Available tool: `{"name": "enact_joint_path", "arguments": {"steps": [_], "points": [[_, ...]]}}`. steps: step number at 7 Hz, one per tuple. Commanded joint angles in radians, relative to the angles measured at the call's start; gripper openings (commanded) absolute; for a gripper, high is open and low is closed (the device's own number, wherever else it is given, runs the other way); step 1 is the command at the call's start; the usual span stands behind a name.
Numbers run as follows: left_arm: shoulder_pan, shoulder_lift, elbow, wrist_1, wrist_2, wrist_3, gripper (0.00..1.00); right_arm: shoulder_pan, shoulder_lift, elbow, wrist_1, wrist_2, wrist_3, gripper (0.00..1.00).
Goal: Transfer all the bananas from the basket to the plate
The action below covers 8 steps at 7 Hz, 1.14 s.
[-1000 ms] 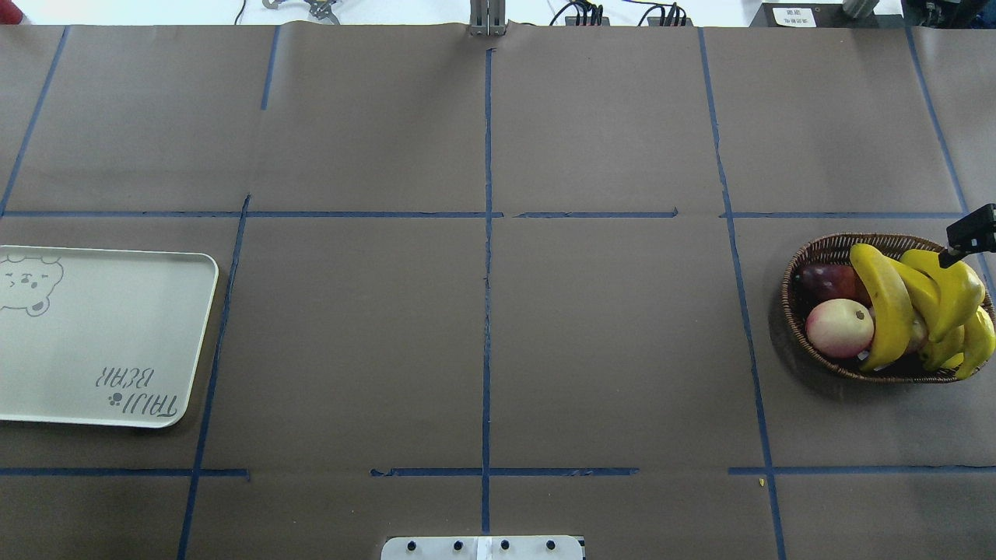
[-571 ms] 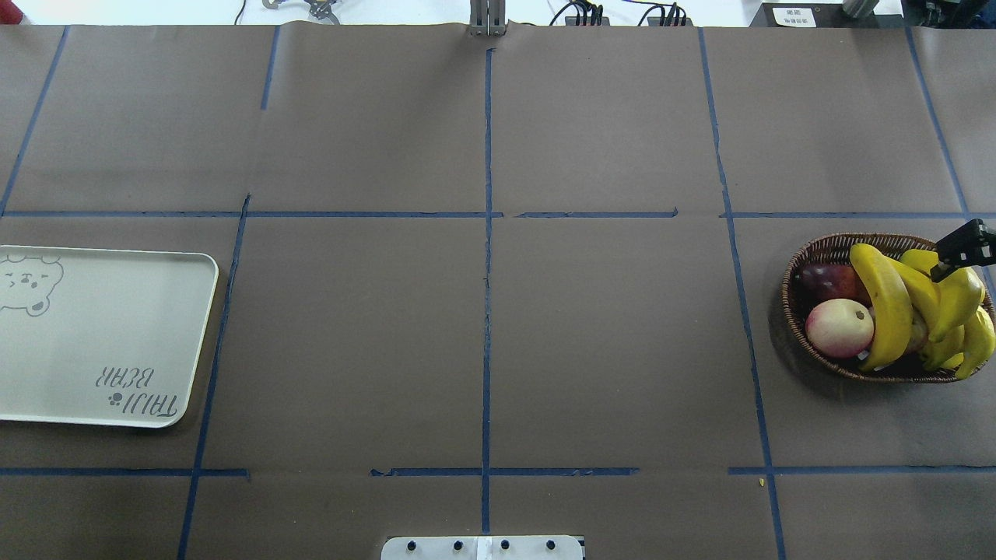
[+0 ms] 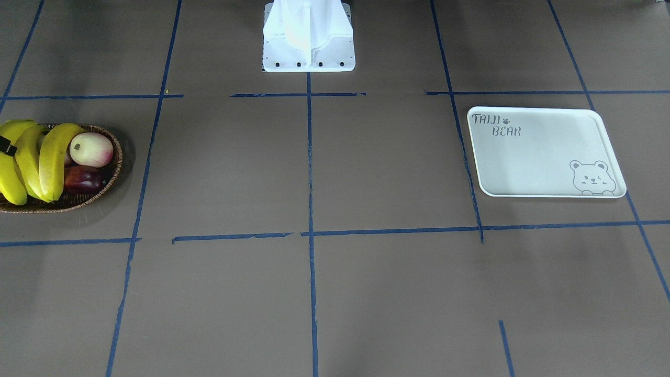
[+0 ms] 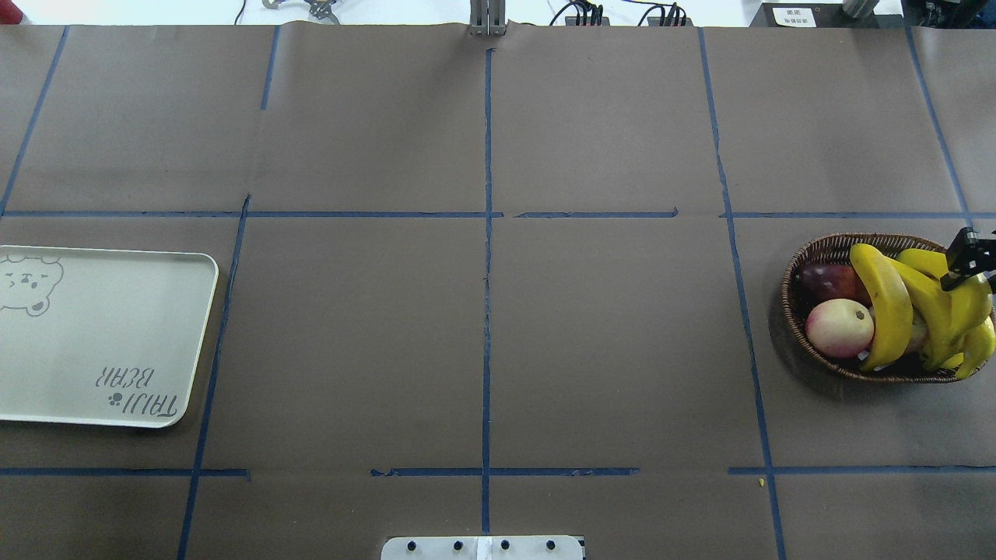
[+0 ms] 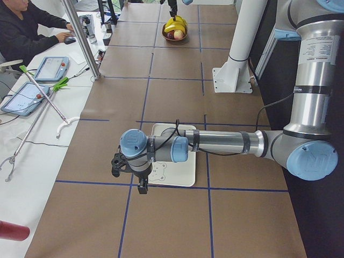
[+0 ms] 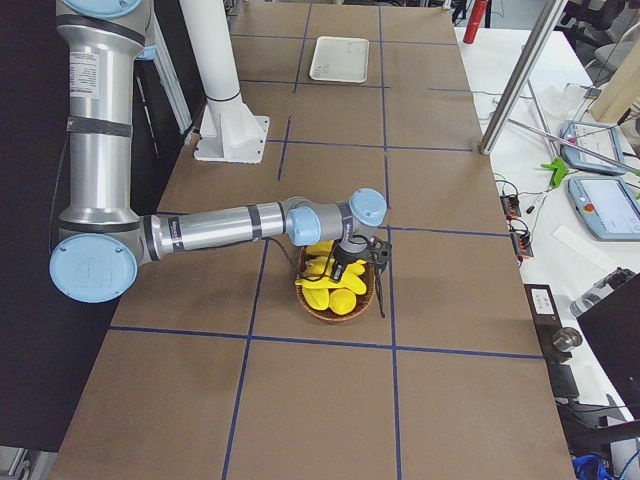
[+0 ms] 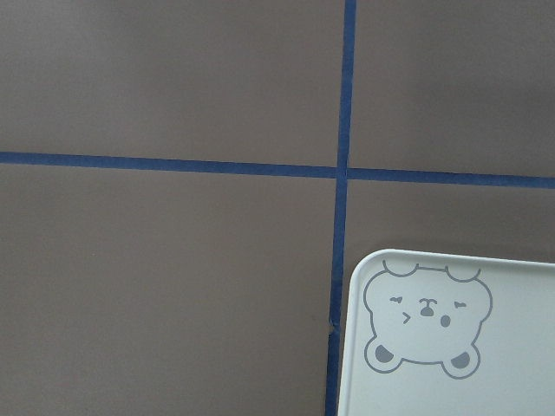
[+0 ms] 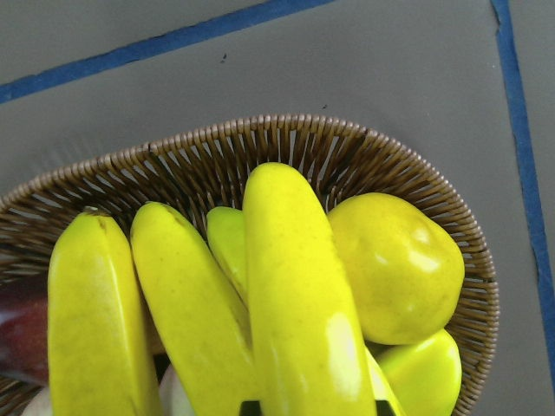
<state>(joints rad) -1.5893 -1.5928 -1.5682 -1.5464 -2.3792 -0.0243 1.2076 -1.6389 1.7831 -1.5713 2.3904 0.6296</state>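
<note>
— What does the overhead view give you?
— The bananas are piled in the basket at one end, and the plate is well apart at the other. My right pincer sits over the topmost banana, half cut off by the frame. Here and from the front a pale apple and a dark red fruit show.
— And from the front?
— That pincer is a black sliver at the edge.
— The side views?
— The left one alone shows my left pincer, over the plate's corner. I cannot tell whether it is clenched or released. The right one shows my right arm reaching down onto the pile.
— The wrist cameras?
— The left shows the plate's bear corner and blue tape. The right shows the bananas close up with a plump yellow fruit beside them. My fingers are not clear there, so I cannot tell whether they grip.
</note>
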Motion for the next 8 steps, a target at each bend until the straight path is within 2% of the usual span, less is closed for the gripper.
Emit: {"name": "enact_joint_path", "arguments": {"steps": [1, 3, 4, 5, 6, 8], "points": [[0.0, -0.004, 0.008, -0.001, 0.0, 0.001, 1.0, 0.036, 0.01, 0.005, 0.008, -0.004, -0.001, 0.0], [0.0, -0.004, 0.011, -0.001, 0.0, 0.0, 1.0, 0.219, 0.014, 0.012, 0.136, -0.004, -0.014, 0.0], [0.0, -0.004, 0.013, -0.001, 0.0, 0.001, 1.0, 0.283, 0.025, 0.047, 0.151, 0.009, -0.013, 0.0], [0.0, -0.006, 0.011, -0.001, 0.0, 0.0, 1.0, 0.286, 0.042, 0.108, 0.142, 0.004, -0.002, 0.0], [0.002, -0.013, 0.011, -0.001, 0.0, -0.011, 1.0, 0.273, 0.095, 0.122, 0.14, 0.006, 0.027, 0.0], [0.003, -0.047, -0.007, -0.041, -0.002, -0.092, 1.0, 0.073, 0.256, 0.122, 0.151, -0.02, 0.225, 0.0]]}}
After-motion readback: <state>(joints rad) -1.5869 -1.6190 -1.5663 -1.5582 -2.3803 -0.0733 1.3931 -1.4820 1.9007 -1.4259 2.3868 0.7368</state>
